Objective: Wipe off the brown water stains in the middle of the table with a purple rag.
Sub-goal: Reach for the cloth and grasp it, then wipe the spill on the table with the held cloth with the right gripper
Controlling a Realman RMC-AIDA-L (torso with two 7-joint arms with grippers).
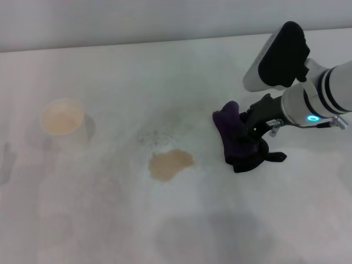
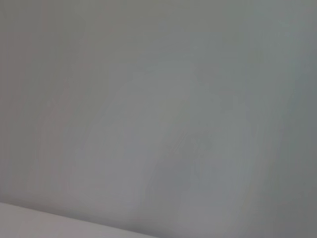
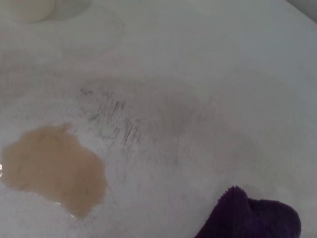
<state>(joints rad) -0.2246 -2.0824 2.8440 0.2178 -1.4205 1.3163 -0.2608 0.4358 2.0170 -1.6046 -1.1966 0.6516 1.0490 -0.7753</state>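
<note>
The brown water stain (image 1: 169,163) is a tan blotch on the white table (image 1: 110,220), near the middle. The purple rag (image 1: 235,137) is bunched up on the table to the right of the stain, a short gap away, with my right gripper's black finger at the near side. My right gripper (image 1: 254,132) comes in from the right and is closing on the rag's right side. In the right wrist view the stain (image 3: 54,171) lies to the left of the rag's tip (image 3: 252,218). The left gripper is out of view; its wrist view shows only a blank grey surface.
A pale cup (image 1: 62,118) holding tan liquid stands at the left of the table; its base shows in the right wrist view (image 3: 29,7). Faint grey speckles (image 1: 155,135) lie just behind the stain. The table's far edge (image 1: 137,41) meets a grey wall.
</note>
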